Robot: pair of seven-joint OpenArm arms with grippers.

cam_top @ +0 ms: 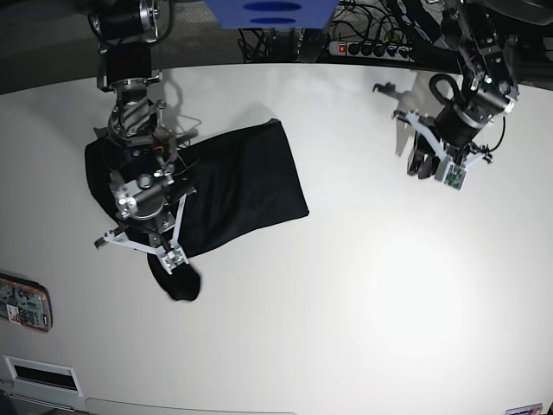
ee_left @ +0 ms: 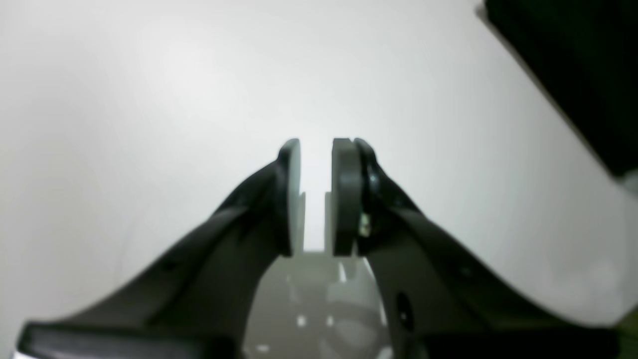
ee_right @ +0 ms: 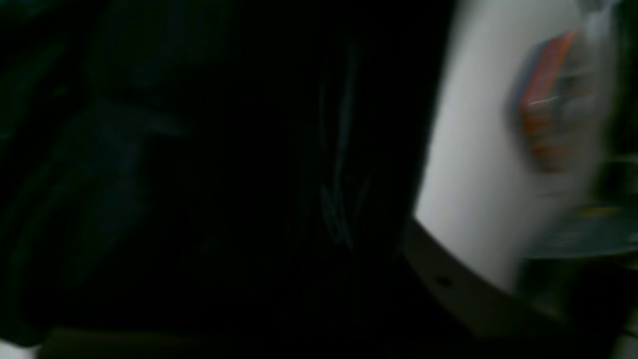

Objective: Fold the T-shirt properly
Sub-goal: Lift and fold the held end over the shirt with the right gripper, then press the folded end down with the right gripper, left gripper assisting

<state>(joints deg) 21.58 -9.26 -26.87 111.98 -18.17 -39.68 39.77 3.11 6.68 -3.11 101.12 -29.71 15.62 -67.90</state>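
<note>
The black T-shirt (cam_top: 238,186) lies crumpled on the left half of the white table (cam_top: 363,285). My right gripper (cam_top: 175,270) is well above the table at the shirt's near edge, shut on a bunched lump of its fabric. In the right wrist view dark T-shirt cloth (ee_right: 199,174) fills most of the frame and hides the fingers. My left gripper (cam_top: 429,162) hovers over bare table at the far right, well away from the shirt. Seen from its wrist camera, the left gripper (ee_left: 316,145) has its pads a narrow gap apart with nothing between them.
A colourful flat packet (cam_top: 24,303) lies at the table's left edge, and shows blurred in the right wrist view as an orange packet (ee_right: 543,99). A power strip (cam_top: 363,47) and cables sit behind the table. A white box (cam_top: 39,376) is at the front left.
</note>
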